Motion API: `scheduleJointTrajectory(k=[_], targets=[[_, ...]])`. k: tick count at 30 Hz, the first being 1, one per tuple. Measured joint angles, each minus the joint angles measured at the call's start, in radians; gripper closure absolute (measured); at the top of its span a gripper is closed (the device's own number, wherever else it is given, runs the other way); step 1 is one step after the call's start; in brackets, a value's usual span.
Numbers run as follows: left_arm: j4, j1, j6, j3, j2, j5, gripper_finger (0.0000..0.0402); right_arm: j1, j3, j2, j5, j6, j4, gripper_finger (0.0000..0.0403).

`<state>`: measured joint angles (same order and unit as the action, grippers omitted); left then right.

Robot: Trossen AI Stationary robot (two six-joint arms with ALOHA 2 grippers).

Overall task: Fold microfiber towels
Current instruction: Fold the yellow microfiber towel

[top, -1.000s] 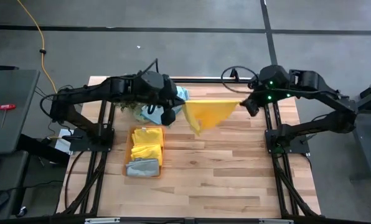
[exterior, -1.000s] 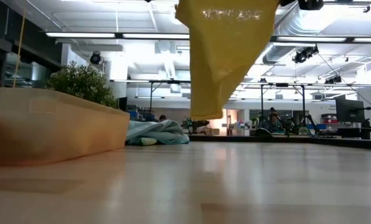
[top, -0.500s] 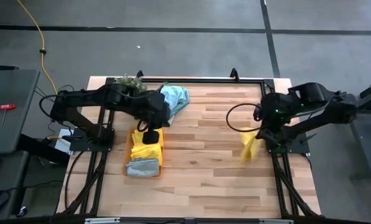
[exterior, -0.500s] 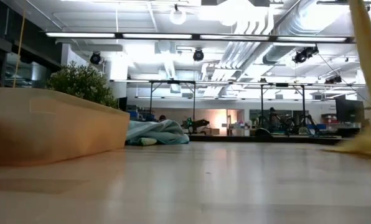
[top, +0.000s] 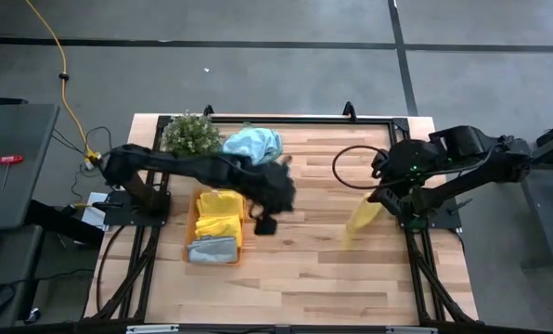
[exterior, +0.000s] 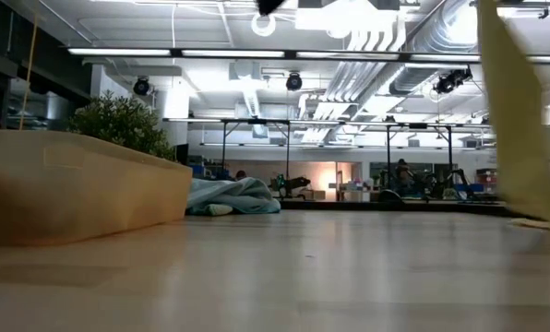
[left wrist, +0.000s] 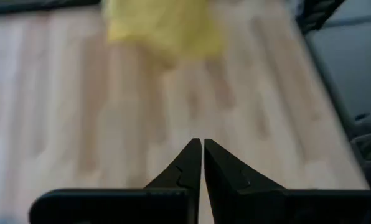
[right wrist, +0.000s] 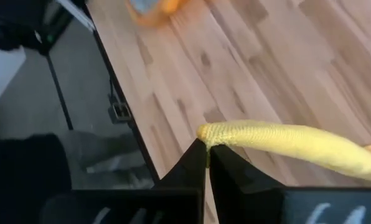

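While my right gripper [right wrist: 208,152] hangs above the right side of the tabletop [top: 332,269], I see its jaws pinched tight on the edge of a yellow towel [top: 360,219], the hem sitting right at the fingertips in the right wrist view. From there the cloth droops away from the jaws and its lower end reaches the wood, close to the right arm's base. My left gripper [left wrist: 202,149] sits over the middle of the tabletop, just right of the orange tray [top: 191,243]; its jaws are closed together with nothing between them, and the yellow towel lies well ahead of them, apart from the tips. In the tray I count 3 folded towels, two yellow ones [top: 218,213] and a grey one [top: 212,250] nearer the front edge. A blue towel [top: 253,144] lies bunched at the back of the tabletop, just beside the small green plant [top: 189,133].
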<state>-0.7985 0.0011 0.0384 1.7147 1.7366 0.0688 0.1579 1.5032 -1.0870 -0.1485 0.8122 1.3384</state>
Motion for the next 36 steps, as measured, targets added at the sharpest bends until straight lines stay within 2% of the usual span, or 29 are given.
scheduleJointTrajectory(k=[2, 5, 8, 14, 17, 19, 22, 25, 30, 36], targets=[[0.112, -0.024, -0.030, -0.036, 0.033, 0.040, 0.0379, -0.001, 0.000, 0.000, 0.026, 0.005, -0.029, 0.0403], [0.222, -0.066, -0.076, -0.105, 0.065, 0.038, 0.0354, -0.001, 0.000, 0.000, 0.073, 0.049, -0.046, 0.0403], [0.331, -0.105, -0.105, -0.183, 0.084, -0.048, 0.0323, -0.001, 0.000, -0.001, 0.086, 0.063, -0.049, 0.0403], [0.439, -0.149, -0.107, -0.274, 0.131, -0.289, 0.0247, -0.001, 0.000, 0.000, 0.085, 0.063, -0.055, 0.0403], [0.484, -0.143, -0.090, -0.280, 0.159, -0.340, 0.0212, -0.001, 0.000, 0.000, 0.085, 0.063, -0.061, 0.0403], [0.518, -0.127, -0.088, -0.280, 0.184, -0.326, 0.0193, -0.001, 0.000, -0.001, 0.084, 0.062, -0.065, 0.0403], [0.555, -0.099, -0.103, -0.280, 0.227, -0.228, 0.0173, -0.001, 0.000, 0.000, 0.084, 0.061, -0.069, 0.0403], [0.579, -0.083, -0.147, -0.281, 0.272, -0.173, 0.0166, -0.001, 0.000, 0.000, 0.084, 0.059, -0.069, 0.0403], [0.644, -0.087, -0.175, -0.280, 0.314, -0.149, 0.0166, -0.001, 0.000, 0.000, 0.085, 0.051, -0.069, 0.0403], [0.699, -0.095, -0.158, -0.280, 0.337, -0.187, 0.0165, -0.001, 0.000, 0.000, 0.088, 0.051, -0.069, 0.0403]])
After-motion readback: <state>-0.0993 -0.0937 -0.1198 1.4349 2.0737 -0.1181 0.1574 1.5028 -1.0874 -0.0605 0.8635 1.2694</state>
